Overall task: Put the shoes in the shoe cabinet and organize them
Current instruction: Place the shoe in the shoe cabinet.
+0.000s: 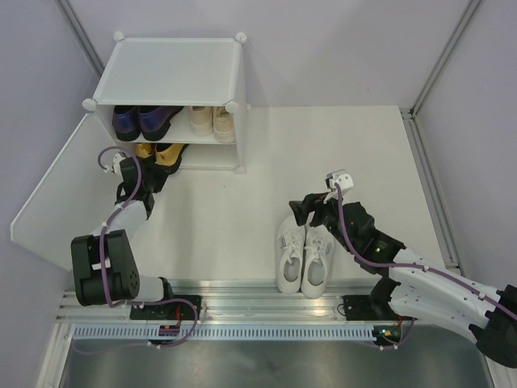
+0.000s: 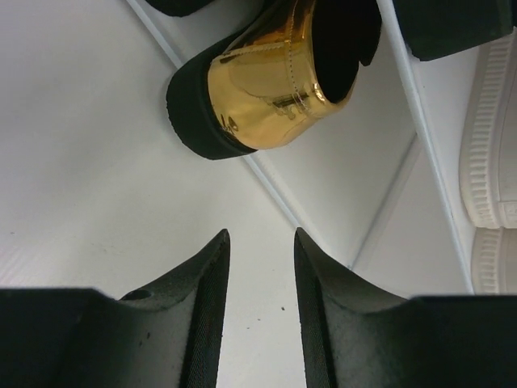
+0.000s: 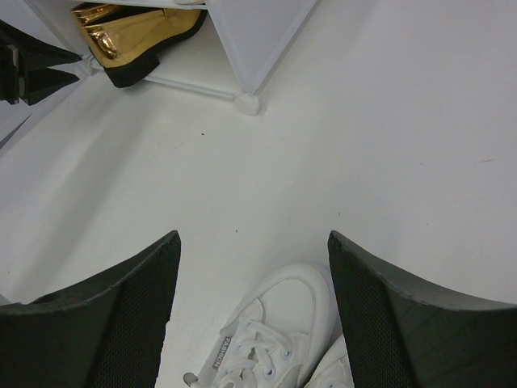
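The white table (image 1: 339,153) fills the scene in front of me, and off its left side the big door panel (image 1: 52,194) of the shoe cabinet (image 1: 170,69) is swung wide open. The cabinet itself stands at the far left of the table, its open front facing my two bases. On its upper shelf the purple loafers (image 1: 139,121) sit on the left and the beige sneakers (image 1: 212,121) just beside them on the right. Below the shelf the gold shoes (image 1: 161,152) are in the left half of the lower compartment, their black-soled backs right at the front edge. The white sneakers (image 1: 305,257) are outside the cabinet, standing side by side on the table near its front edge, between my arms. My right arm leans in from the right, and my right gripper (image 1: 300,208) hangs just over that pair with its jaws spread wide, nothing between them. In its wrist view the fingers (image 3: 121,323) frame one laced white sneaker (image 3: 275,331) below. My left gripper (image 1: 155,181) is up at the mouth of the lower compartment, facing the nearest gold shoe (image 2: 266,89) but apart from it. Its fingers (image 2: 206,307) stand a narrow gap apart with only bare white floor showing between them. At the right edge of that view I catch pale ribbed soles (image 2: 493,145), probably the beige pair, though the angle is poor. Smallest of all, a round white corner connector (image 3: 248,103) marks the cabinet's front foot.
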Motion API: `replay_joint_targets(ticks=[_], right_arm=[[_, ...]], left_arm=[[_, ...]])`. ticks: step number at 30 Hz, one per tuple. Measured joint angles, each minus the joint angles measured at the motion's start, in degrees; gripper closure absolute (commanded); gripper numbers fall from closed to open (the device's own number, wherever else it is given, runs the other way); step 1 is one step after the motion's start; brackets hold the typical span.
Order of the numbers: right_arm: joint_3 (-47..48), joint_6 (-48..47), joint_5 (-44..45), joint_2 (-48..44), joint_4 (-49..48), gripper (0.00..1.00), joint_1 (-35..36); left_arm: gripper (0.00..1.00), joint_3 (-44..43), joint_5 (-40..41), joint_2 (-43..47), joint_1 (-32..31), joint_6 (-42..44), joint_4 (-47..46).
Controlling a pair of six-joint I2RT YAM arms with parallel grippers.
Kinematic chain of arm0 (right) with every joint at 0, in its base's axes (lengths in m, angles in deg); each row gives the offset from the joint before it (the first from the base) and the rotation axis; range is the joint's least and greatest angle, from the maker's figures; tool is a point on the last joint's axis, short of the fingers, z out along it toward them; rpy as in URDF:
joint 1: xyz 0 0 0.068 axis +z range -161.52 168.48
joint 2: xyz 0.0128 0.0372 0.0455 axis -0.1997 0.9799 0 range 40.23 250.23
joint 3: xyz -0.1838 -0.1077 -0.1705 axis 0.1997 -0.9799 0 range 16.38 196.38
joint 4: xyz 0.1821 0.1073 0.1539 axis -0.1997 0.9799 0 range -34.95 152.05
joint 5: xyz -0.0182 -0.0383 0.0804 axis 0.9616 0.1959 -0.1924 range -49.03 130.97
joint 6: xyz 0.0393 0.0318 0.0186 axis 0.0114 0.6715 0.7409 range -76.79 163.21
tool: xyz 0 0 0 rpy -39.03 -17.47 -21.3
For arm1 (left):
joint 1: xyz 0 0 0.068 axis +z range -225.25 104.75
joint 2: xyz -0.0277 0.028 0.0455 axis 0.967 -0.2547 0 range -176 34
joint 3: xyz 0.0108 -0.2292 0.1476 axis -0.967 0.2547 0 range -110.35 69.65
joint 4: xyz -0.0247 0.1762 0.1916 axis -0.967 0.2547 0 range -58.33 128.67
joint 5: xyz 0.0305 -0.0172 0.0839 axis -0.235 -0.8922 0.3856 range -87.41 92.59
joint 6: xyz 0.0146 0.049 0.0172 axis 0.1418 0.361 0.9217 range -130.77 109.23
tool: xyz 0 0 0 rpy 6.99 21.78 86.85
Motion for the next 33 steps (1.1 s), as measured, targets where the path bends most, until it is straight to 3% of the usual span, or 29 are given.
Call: replay_joint_targets(ticks=[16,33], right_arm=[[0.0,0.0,0.13,1.92,-0.35,0.23,-0.02],[0.0,-0.04,1.16,4.39,-0.52,0.23,0.0]], left_arm=[[0.66,6.56,-0.96,-7.5,5.01,-18.47,-13.62],[0.7,2.86,-2.23,-16.85,5.64,-23.23,-20.61]])
